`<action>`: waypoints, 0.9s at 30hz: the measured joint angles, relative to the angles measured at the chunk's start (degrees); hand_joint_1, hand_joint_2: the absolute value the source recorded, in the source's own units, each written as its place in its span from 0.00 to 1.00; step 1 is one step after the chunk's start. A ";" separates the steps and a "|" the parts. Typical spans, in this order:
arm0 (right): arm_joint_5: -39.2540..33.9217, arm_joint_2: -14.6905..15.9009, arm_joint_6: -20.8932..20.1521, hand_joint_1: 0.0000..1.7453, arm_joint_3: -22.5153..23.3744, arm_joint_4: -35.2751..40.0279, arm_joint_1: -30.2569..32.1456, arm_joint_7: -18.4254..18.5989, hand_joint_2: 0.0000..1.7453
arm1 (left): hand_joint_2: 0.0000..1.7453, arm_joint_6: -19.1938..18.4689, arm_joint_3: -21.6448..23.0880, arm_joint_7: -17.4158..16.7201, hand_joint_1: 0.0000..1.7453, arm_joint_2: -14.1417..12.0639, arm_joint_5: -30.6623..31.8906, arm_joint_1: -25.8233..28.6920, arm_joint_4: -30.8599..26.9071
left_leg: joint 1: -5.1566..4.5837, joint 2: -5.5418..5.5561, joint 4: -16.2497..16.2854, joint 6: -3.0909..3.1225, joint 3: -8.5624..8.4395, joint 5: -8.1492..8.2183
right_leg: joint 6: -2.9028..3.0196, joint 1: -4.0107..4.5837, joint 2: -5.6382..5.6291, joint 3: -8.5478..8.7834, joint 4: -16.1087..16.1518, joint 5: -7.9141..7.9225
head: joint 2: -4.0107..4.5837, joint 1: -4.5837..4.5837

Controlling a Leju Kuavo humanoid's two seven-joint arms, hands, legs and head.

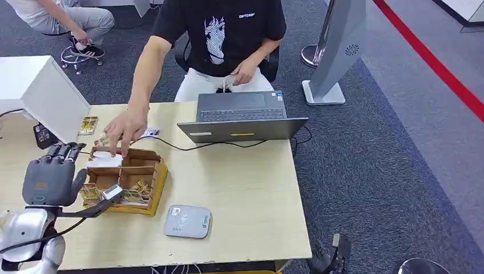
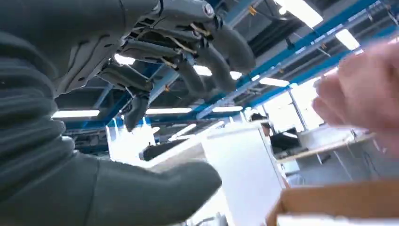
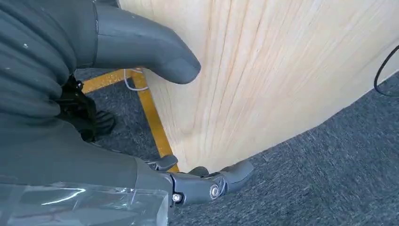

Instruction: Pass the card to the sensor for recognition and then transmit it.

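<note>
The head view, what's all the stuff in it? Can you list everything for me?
Table: one, light wood, in front of the robot.
Card box: one, brown, compartments holding cards, on the table's left part.
Card reader: one, grey-white, flat on the table near the front edge, beside the box.
Laptop: one, grey, open at the far edge, facing the seated person.
Black cable: one, running across the table by the laptop.
Loose cards: a few, yellowish, behind the box.
Seated person: one, black shirt, hand reaching over the box.
Left robot hand: one, grey, fingers apart, raised left of the box, holding nothing.
Right robot hand: one, grey, empty, below the table's edge.
</note>
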State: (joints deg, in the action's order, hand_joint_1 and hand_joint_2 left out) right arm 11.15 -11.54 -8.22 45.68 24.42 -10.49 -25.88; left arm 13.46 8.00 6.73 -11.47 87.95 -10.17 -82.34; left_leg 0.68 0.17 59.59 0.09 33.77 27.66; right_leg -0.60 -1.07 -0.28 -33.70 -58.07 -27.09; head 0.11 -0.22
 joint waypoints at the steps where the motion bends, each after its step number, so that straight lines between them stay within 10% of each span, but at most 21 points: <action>1: -0.13 0.00 0.00 0.00 0.00 0.00 0.04 0.00 1.00 | 1.00 -0.11 0.02 0.04 0.00 -0.02 0.00 0.49 0.00 | 0.00 0.00 0.00 0.00 0.01 0.00 | 0.00 0.00 0.00 -0.01 0.00 0.00 | 0.00 0.00; 27: -0.68 0.00 -0.17 0.00 0.00 -0.15 0.38 -0.54 1.00 | 1.00 -1.57 0.02 0.83 0.00 -1.46 -0.59 4.38 -0.24 | 0.00 0.01 -0.01 0.00 0.01 0.00 | -0.01 0.00 0.01 -0.02 0.00 -0.01 | 0.00 -0.02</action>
State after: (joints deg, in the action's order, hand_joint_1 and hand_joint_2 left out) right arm 10.47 -11.54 -8.39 45.68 24.26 -10.12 -26.42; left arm 11.89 8.02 7.56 -12.94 87.36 -5.79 -82.58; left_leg 0.68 0.18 59.58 0.09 33.79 27.66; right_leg -0.60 -1.07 -0.27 -33.71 -58.07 -27.10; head 0.11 -0.24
